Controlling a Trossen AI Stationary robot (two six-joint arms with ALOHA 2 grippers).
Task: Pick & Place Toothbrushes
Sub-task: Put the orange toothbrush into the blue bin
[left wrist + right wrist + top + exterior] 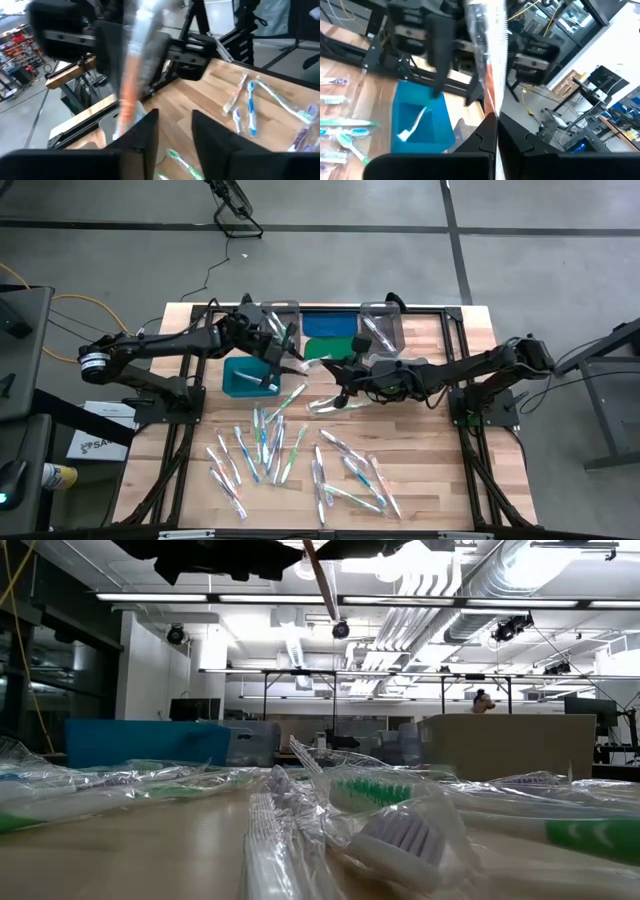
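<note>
Right pincer (496, 125) was clamped on a wrapped toothbrush (487, 45); left pincer (175, 130) stood apart, empty. 1 toothbrush lay in the teal bin (420, 125) below. Many toothbrushes (290, 460) were left on the surface (430, 450).

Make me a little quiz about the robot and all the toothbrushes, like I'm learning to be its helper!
1. True or false: the right gripper is shut on a wrapped toothbrush.
2. What colour is the bin by the left gripper? A red, B teal, C yellow.
3. Fill in: the loose toothbrushes lie on the wooden ____.

Key: 1 true. 2 B. 3 table.
</note>
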